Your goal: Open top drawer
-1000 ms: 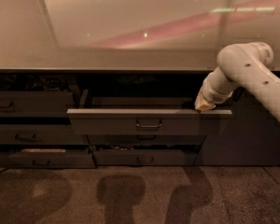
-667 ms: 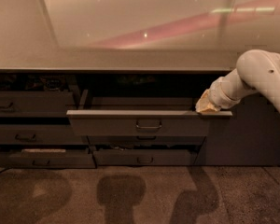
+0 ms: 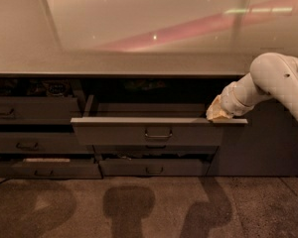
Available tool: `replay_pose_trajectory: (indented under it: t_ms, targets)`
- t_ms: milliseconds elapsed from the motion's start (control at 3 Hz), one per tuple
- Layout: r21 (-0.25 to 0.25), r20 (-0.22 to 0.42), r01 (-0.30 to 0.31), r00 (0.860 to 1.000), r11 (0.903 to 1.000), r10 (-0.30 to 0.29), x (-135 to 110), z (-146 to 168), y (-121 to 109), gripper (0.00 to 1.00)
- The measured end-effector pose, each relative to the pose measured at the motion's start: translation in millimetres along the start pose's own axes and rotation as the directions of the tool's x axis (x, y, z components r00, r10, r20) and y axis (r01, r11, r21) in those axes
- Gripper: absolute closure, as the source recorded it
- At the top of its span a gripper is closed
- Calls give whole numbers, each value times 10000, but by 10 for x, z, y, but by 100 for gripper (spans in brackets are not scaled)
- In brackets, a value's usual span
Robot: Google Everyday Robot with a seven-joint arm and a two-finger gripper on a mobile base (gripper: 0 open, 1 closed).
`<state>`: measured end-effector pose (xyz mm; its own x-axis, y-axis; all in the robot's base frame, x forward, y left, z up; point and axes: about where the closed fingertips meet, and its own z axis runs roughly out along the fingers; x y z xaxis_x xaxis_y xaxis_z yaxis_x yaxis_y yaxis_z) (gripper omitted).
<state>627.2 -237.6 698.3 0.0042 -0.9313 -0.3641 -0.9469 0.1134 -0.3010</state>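
Jaws at top drawer (image 3: 159,131) — countertop (image 3: 139,63) overhead

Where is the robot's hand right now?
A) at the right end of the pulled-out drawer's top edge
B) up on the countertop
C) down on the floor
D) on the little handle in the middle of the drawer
A: the gripper sits at the right end of the top drawer front's upper edge, well away from the handle at its centre.

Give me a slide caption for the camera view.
Top drawer partly open below the counter, with the end effector at the right end of the drawer front's top edge.
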Motion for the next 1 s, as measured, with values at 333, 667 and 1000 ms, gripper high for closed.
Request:
replay_pose_trajectory:
  t_ms: [333,667,1000]
  targets:
    - [0,-3,-2,10000,10000,2,-9,-21,-8,100]
    - [95,-671,-622,9958,9980,627,1,38,-230,100]
    - [95,-671,-622,9958,9980,627,1,38,-230,100]
